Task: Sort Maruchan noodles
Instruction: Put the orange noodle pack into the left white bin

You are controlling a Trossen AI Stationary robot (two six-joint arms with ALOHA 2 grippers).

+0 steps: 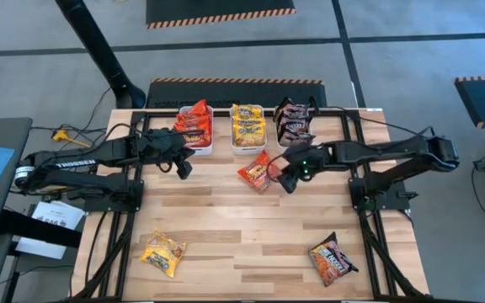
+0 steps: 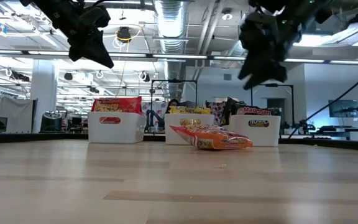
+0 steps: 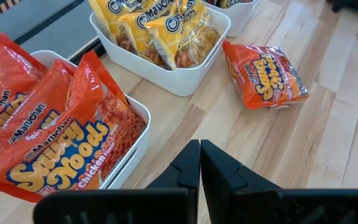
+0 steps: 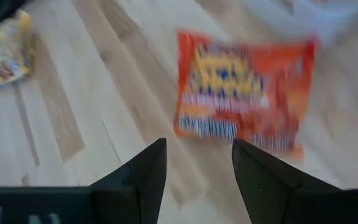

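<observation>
While its two dark fingers (image 4: 135,180) stand well apart and hold nothing, the right pincer (image 1: 288,180) hangs above the worktop (image 1: 242,227), just beside a loose red packet (image 1: 257,172) of Maruchan noodles that lies flat on the pale wooden planks. From this pincer's own camera, that red packet (image 4: 244,93) lies straight ahead of the open fingertips, and a yellow packet (image 4: 4,53) lies farther off to one side.

Beyond the red packet, at the far edge, three white tubs stand in a row: the red tub (image 1: 195,128) heaped with red packets, the middle tub (image 1: 248,126) with yellow ones, and the dark tub (image 1: 295,123) nearest the right pincer with brown-black ones.

The left pincer (image 1: 183,167) hangs just in front of the red tub, its fingers (image 3: 188,168) pressed together on nothing; the red packets (image 3: 55,137) lie close beside it in their tub.

Well apart from both pincers, at the near edge of the worktop, lie a single yellow packet (image 1: 162,253) on the left arm's side and a dark packet (image 1: 330,259) on the right arm's side.

Around the worktop the floor (image 1: 411,76) is grey, with striped black-and-orange mats (image 1: 217,12). Level across the planks, the room behind is a large open workshop with exposed ducts (image 2: 169,15) and strip lights overhead.
</observation>
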